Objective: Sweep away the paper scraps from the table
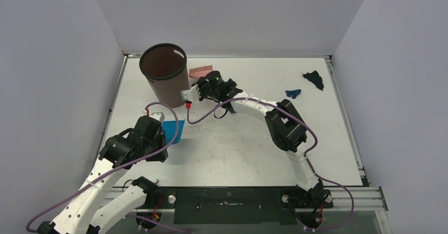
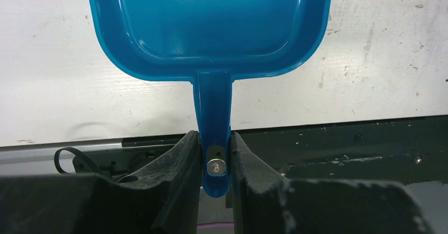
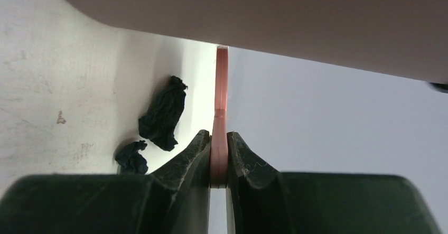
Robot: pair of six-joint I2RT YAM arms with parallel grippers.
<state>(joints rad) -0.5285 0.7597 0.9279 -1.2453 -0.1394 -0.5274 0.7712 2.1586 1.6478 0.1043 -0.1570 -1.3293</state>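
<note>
From above, two scraps lay near the table's far right corner, with others close to the brush. The right gripper held the brush beside the bin near the far edge. The left gripper held the dustpan near the left edge. Both tools probably needed carrying right.

The left wrist view showed the fingers clenched on the dustpan's handle. Its lip should sit flat on the table.

The right wrist view showed the fingers clamped on the brush's thin handle, with two dark scraps to their left. Short strokes toward the pan would suit.
</note>
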